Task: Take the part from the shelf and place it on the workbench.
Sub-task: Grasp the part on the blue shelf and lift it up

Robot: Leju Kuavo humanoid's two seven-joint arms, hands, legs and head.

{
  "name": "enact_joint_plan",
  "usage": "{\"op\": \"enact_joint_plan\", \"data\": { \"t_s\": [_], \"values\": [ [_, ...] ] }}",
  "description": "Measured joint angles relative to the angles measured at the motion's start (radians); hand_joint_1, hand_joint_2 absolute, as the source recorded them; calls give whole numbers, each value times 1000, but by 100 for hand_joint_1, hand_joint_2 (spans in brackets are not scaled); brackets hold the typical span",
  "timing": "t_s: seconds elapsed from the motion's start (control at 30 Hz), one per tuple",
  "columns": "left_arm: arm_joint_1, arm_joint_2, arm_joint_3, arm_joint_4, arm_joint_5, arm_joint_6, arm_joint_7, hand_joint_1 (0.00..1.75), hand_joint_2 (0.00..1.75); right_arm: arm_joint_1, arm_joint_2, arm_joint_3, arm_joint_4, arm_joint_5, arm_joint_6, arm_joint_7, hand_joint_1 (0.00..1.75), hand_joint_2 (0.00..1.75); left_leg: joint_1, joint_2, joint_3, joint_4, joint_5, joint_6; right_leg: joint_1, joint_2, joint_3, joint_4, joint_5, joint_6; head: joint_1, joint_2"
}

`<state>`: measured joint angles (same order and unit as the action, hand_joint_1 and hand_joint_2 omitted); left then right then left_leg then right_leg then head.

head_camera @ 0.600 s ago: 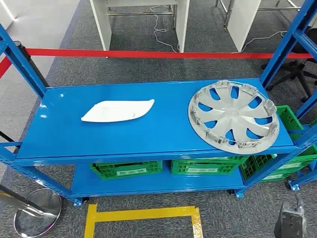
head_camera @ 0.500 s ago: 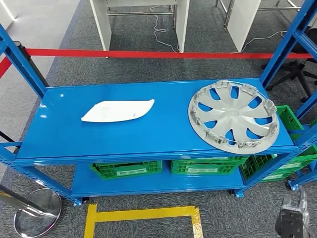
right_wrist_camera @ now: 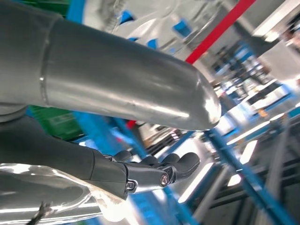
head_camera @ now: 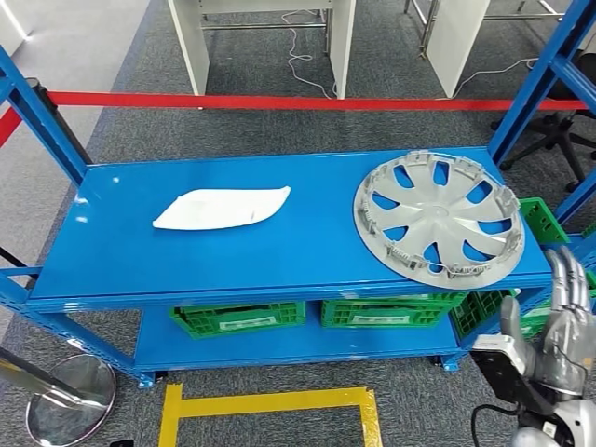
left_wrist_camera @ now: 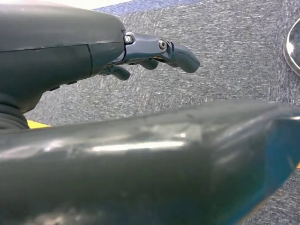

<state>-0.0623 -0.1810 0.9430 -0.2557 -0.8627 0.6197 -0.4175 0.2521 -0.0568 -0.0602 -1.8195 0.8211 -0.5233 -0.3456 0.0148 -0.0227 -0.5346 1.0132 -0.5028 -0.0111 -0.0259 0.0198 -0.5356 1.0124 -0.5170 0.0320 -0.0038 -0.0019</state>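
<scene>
A silver hubcap (head_camera: 440,216) lies flat at the right end of the blue shelf (head_camera: 210,256). A white curved panel (head_camera: 222,208) lies on the shelf's left half. My right hand (head_camera: 565,317) is raised at the lower right, in front of the shelf's right corner and below the hubcap, fingers extended and apart, holding nothing. In the right wrist view the right hand (right_wrist_camera: 141,173) shows stretched fingers with blurred shelf beams behind. In the left wrist view my left hand (left_wrist_camera: 148,51) hangs over grey carpet, fingers loosely extended and empty.
Green crates (head_camera: 238,317) sit on the lower shelf level, and another (head_camera: 545,223) stands beyond the right end. Blue uprights (head_camera: 541,79) frame the shelf. A red barrier tape (head_camera: 281,101) runs behind. Yellow floor tape (head_camera: 267,405) and a stanchion base (head_camera: 70,396) lie in front.
My right hand has risen from the bottom right edge to the height of the shelf's front corner, with its fingers now spread upward. The hubcap and the panel have not moved.
</scene>
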Motion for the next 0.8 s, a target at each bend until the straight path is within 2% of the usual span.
{"op": "enact_joint_plan", "data": {
  "t_s": [0.23,0.43,0.57,0.8],
  "values": [
    [-3,0,0,4,-14,-6,0,0,0,-63,-104,76,2,61,53,82,0,0,0,0,0,0,0,0,0,0,0,0,0,0,0,0],
    [-5,0,0,6,-17,-13,2,0,0,-107,-161,108,18,78,95,118,0,0,0,0,0,0,0,0,0,0,0,0,0,0,0,0],
    [-6,-1,0,8,-18,-28,2,0,0,-136,-190,124,47,80,143,157,0,175,0,0,0,0,0,0,0,0,0,0,0,0,0,0],
    [-8,-2,0,9,-17,-46,0,0,0,-152,-214,138,106,73,174,199,0,175,0,0,0,0,0,0,0,0,0,0,0,0,0,0]
  ]
}}
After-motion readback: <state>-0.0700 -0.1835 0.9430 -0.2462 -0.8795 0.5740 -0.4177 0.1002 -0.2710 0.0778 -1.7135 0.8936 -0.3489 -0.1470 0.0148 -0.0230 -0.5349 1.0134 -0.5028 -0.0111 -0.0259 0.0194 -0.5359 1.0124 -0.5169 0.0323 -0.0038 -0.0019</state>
